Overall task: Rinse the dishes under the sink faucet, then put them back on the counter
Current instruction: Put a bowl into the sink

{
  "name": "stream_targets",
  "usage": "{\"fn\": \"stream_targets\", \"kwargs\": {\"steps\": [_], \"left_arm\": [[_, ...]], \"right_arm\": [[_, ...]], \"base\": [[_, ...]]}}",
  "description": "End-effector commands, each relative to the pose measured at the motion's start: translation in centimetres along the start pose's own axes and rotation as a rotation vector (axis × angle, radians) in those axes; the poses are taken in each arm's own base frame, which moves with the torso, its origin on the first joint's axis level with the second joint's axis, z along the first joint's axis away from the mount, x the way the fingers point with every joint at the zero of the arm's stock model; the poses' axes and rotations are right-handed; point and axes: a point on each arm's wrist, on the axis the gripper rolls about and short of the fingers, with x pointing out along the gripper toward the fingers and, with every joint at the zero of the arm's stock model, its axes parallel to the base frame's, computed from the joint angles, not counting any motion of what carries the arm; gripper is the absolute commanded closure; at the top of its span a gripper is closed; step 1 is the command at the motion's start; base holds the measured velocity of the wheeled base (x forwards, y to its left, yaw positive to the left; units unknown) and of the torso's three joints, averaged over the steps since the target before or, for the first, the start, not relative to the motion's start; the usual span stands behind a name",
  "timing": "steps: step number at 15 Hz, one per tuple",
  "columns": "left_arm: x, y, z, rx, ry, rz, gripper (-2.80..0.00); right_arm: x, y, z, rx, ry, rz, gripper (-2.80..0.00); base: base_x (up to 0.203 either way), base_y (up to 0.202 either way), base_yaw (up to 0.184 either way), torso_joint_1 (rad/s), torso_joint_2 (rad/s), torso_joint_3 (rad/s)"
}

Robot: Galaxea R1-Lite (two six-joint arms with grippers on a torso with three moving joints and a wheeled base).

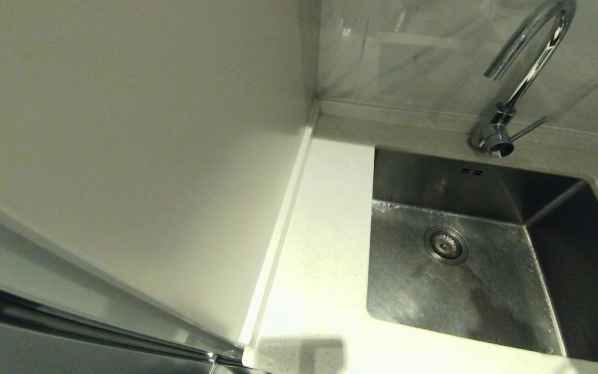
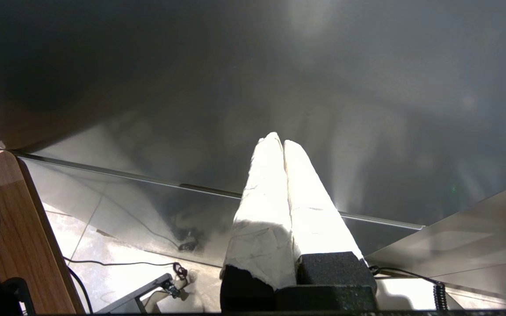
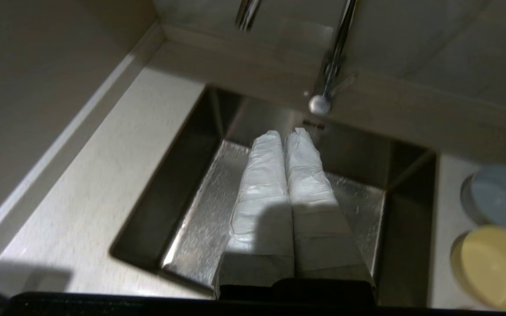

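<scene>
Speckled surface (image 1: 325, 218) flanks the sink (image 3: 218, 210); your right hand (image 3: 286, 134), pressed together, empty, must open toward the bowls (image 3: 494, 263) at three o'clock.

The counter (image 1: 325, 270) is an off-white, finely speckled worktop that wraps around the steel sink (image 1: 460, 291) set into it. In the right wrist view the right pincer (image 3: 284, 132), its fingers pressed together, hangs over the sink basin. Beyond the sink rim on one side of that pincer, two bowls sit directly on the counter: a pale blue-grey bowl (image 3: 499, 197) farther off, and a yellow-green bowl (image 3: 494, 265) nearer, just beside it. The tap (image 1: 517, 88) stands on the counter strip beyond the fingertips.
</scene>
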Motion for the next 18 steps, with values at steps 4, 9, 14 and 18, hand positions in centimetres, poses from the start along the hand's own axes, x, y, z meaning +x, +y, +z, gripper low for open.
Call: {"fn": "stream_targets", "kwargs": {"steps": [4,9,14,18], "left_arm": [[0.0,0.0,-0.1,0.0,0.002,0.0,0.0],[0.0,0.0,-0.1,0.0,0.003,0.0,0.0],[0.0,0.0,-0.1,0.0,0.002,0.0,0.0],[0.0,0.0,-0.1,0.0,0.003,0.0,0.0]], "right_arm": [[16.5,-6.2,4.3,-0.188,0.293,-0.243,0.0],[19.9,-14.6,1.5,-0.328,0.579,-0.416,0.0],[20.8,-20.1,-1.6,-0.367,0.723,-0.475,-2.8],[20.2,-21.7,-4.2,-0.262,0.894,-0.456,-2.8]], "base": [[0.0,0.0,0.0,0.0,0.0,0.0],[0.0,0.0,0.0,0.0,0.0,0.0],[0.0,0.0,0.0,0.0,0.0,0.0],[0.0,0.0,0.0,0.0,0.0,0.0]]}}
